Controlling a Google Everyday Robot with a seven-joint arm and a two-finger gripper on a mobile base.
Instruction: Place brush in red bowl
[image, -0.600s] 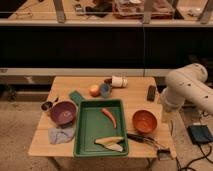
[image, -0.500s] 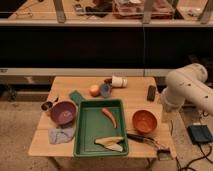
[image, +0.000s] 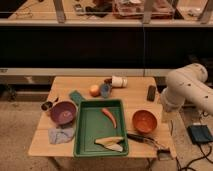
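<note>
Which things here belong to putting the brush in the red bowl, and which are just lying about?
Job: brush, lying on the table in front of the red bowl; robot arm at the table's right edge, its gripper above the table.
Lying about: purple bowl, green tray, black block, white cup, cloth.

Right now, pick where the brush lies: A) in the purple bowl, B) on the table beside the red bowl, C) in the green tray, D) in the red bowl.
B: the brush lies on the table just in front of the red bowl; the gripper is above the table, to the right of the red bowl.
</note>
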